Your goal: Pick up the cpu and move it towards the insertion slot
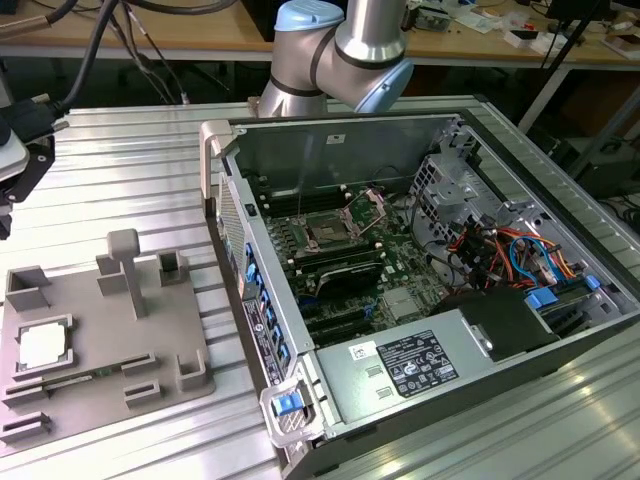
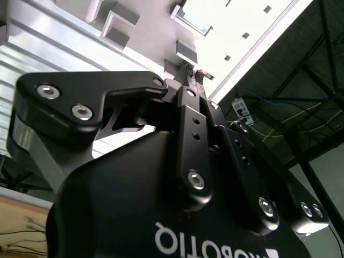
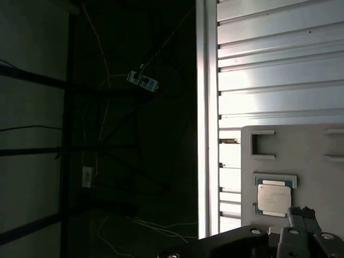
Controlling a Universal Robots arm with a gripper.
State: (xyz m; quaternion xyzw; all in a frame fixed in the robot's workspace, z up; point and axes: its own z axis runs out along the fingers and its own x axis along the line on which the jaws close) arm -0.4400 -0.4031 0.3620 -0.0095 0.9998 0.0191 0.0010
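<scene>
The ribbed aluminium table [image 1: 130,170] carries everything. In the first wrist view, the table's edge [image 3: 207,107] runs past the jaws, with dark floor and cables beyond it. The exterior view alone shows the open computer case [image 1: 440,130], lying on its side, and the silver-and-blue robot arm [image 1: 340,50] behind it. Inside the case is a green motherboard [image 1: 400,300]. It holds the insertion slot [image 1: 328,228], whose dark square is ringed by a metal frame. Nearby is a grey power supply [image 1: 420,360] with a white label whose print is too small to make out.

The grey tray [image 1: 90,340] sits on the exterior view's left. In the first wrist view its surface [image 3: 301,150] spreads just ahead of the jaws. The black gripper [image 2: 194,72] bears white lettering on its body. Its jaws are pressed together with nothing between them, and the fingertips [image 3: 302,211] point at the tray.

The cpu [image 1: 45,345] rests flat in a square pocket of the tray. In the first wrist view its silvery top [image 3: 274,198] lies just beside the fingertips, but they are well above it and do not touch it.
</scene>
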